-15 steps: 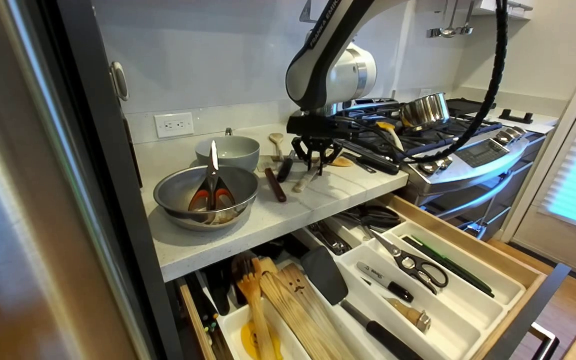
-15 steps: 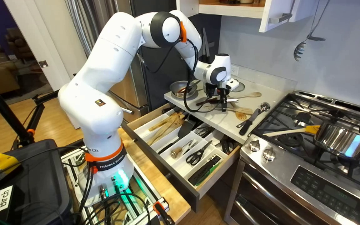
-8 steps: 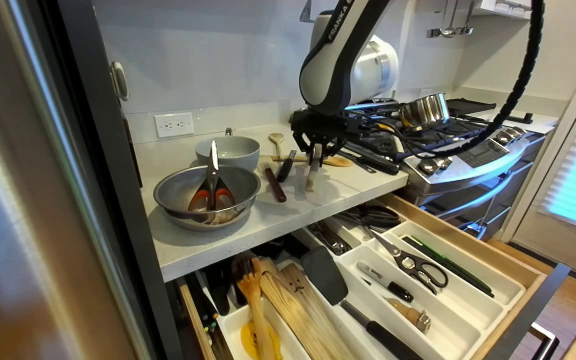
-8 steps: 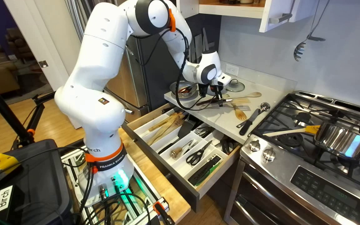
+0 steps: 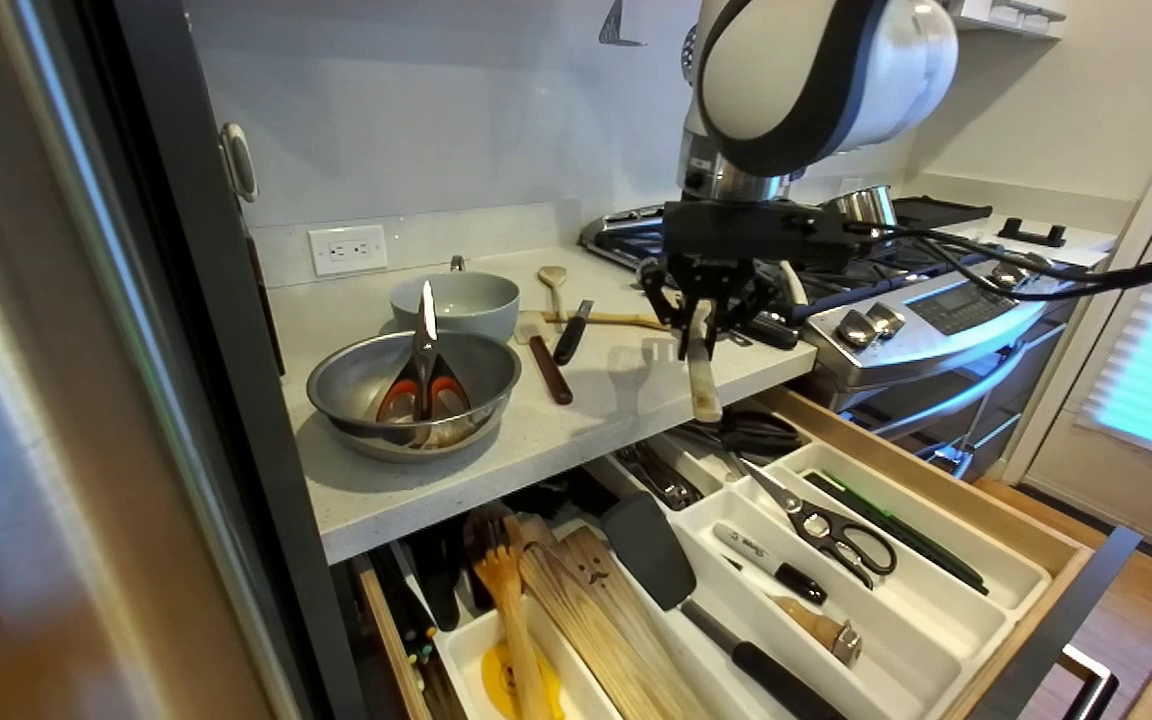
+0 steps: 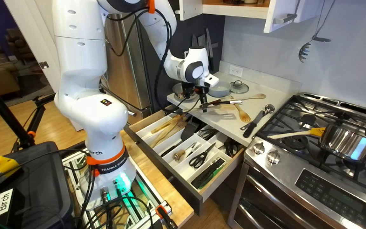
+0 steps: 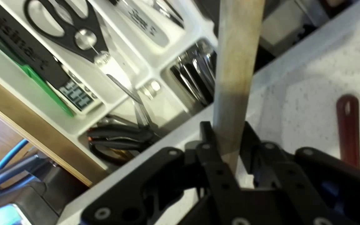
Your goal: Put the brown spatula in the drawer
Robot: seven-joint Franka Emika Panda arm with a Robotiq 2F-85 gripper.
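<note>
Now gripper [image 5: 698, 345] is holding brown spatula [image 5: 703, 390]

At left, a steel bowl [image 5: 351, 425] is cradling scissors [image 5: 424, 365]; rightward, the fingers [image 7: 208, 137] are clamping the spatula above the countertop's [image 5: 586, 430] near edge; nearer, the utensil drawer [image 5: 936, 490] is standing pulled out.

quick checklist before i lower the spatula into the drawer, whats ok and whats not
1. Pincer shut on spatula: ok, clasped in the wrist view.
2. Grip firm enough: cannot tell, pressure doesn't show.
3. Drawer open: ok, pulled out in both exterior views.
4. Whole spatula past the counter: not ok, it crosses the edge in the wrist view.
5. Enough room to lay it flat: cannot tell, the drawer holds scissors, a marker and more.
</note>
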